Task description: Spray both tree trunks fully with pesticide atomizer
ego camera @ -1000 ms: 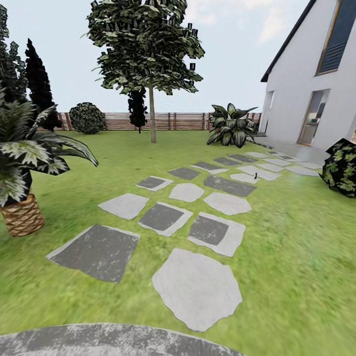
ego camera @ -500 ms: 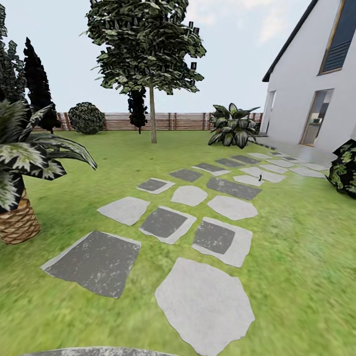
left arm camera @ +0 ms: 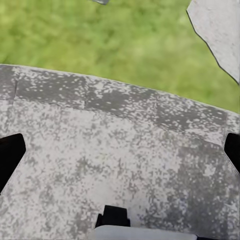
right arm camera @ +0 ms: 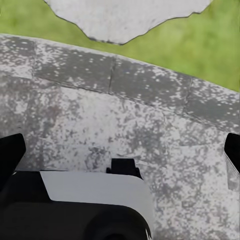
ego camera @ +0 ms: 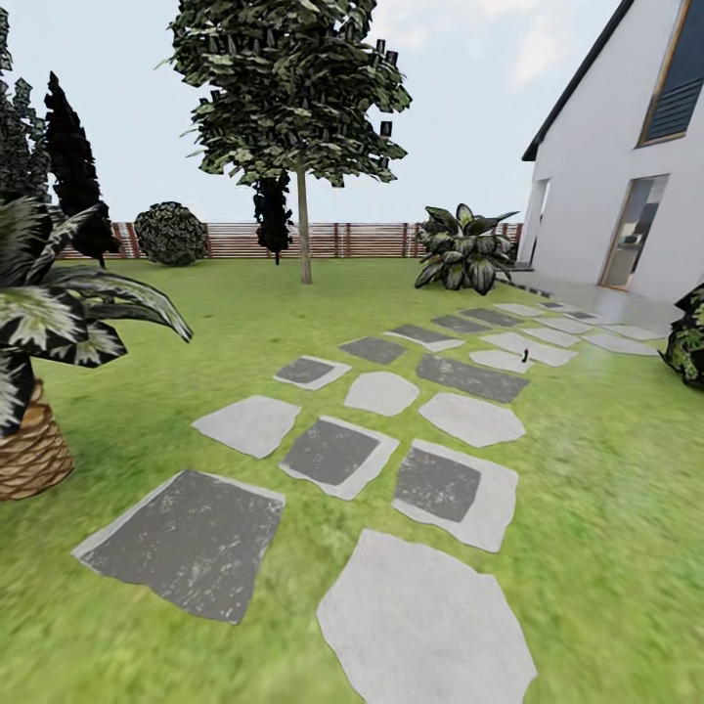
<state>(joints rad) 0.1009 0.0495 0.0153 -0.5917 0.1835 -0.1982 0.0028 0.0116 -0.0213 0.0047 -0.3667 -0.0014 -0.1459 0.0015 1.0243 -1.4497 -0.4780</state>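
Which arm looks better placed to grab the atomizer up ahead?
Probably the right. The atomizer stands on a stepping stone far ahead, right of centre in the head view. Both grippers, left and right, are open over paving, so neither reaches yet.

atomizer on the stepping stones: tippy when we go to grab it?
Probably. The atomizer looks like a narrow upright speck on a pale stone, so a side nudge could topple it. It looks tiny, so likely light. Too small here to judge its surface or grip.
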